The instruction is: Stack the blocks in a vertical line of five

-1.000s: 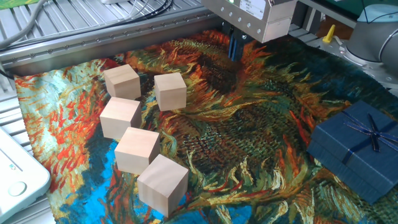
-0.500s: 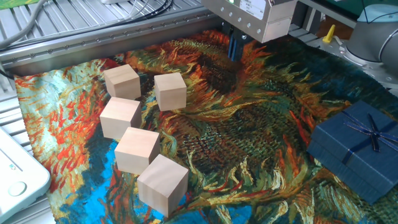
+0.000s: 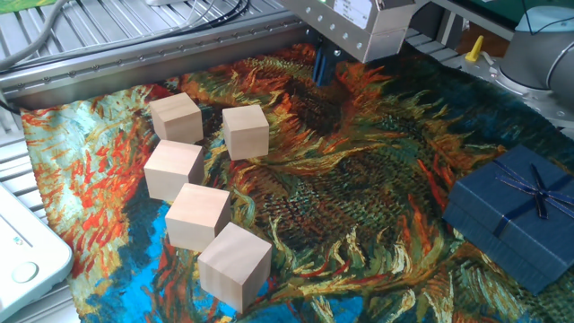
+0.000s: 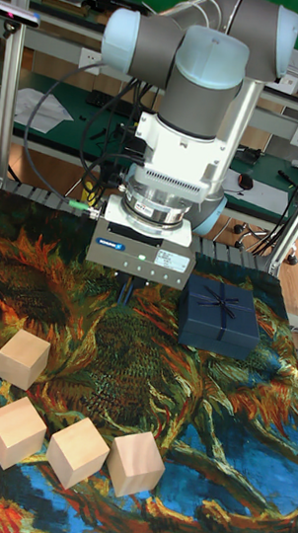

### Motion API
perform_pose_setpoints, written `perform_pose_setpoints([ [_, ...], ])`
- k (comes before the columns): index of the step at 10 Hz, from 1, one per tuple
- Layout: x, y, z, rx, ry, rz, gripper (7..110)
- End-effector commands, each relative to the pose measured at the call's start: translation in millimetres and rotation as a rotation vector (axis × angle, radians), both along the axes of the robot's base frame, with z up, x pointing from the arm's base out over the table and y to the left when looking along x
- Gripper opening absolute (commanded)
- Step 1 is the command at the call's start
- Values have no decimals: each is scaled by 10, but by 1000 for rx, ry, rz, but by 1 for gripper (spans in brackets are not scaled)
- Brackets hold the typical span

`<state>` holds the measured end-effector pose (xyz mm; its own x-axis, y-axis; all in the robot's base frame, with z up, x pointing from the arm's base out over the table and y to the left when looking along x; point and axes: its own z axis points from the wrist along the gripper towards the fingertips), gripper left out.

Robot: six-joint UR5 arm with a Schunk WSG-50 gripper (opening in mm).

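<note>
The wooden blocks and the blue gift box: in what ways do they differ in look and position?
The wooden blocks are pale, plain cubes, while the blue gift box is dark, wider and flatter. The blocks have bare faces; the gift box carries a ribbon tied in a bow. The five blocks lie grouped on one side of the patterned cloth, the gift box alone at the opposite side. All rest on the cloth, none stacked, none held.

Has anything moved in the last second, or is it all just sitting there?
Only the arm moved: its pincer slid a little to the left in the fixed view, toward the blocks, holding nothing. All five blocks lie unstacked on the cloth exactly as before, and the blue gift box hasn't shifted.
</note>
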<state>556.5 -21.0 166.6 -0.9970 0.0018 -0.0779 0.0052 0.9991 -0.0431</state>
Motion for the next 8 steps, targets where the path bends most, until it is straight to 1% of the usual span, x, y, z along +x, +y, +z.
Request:
perform_pose_setpoints([
  [1,133,-14,26,-2,-54,-7,7],
  [2,122,50,23,24,-49,-4,7],
  [5,53,122,14,52,-22,0,7],
  [6,142,87,-44,42,-6,-8,7],
  [7,342,137,-130,68,-8,-9,7],
  [8,685,152,-223,89,-48,-4,7],
])
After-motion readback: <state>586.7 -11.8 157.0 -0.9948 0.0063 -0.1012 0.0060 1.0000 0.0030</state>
